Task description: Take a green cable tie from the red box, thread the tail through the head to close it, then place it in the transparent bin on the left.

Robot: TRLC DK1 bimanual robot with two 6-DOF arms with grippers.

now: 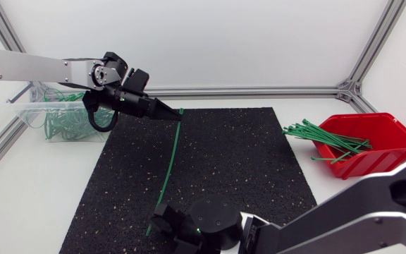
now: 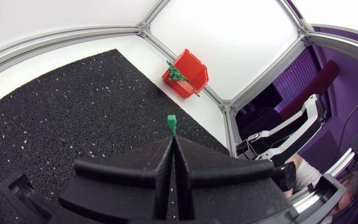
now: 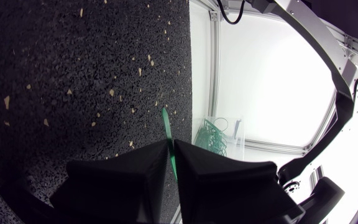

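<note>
A green cable tie (image 1: 170, 159) runs in a long arc over the black mat, held at both ends. My left gripper (image 1: 168, 111), above the mat, is shut on the head end; the square head (image 2: 171, 120) sticks out past its fingertips in the left wrist view. My right gripper (image 1: 156, 220), at the mat's near edge, is shut on the tail, and the tip (image 3: 165, 118) pokes out ahead of its fingers. The red box (image 1: 376, 144) at the right holds several more green ties (image 1: 326, 137). The transparent bin (image 1: 30, 111) at the left holds closed ties.
The black speckled mat (image 1: 238, 162) covers the table's middle. Aluminium frame rails (image 1: 259, 90) run along the back and side edges. Some ties hang over the red box's left rim onto the white table.
</note>
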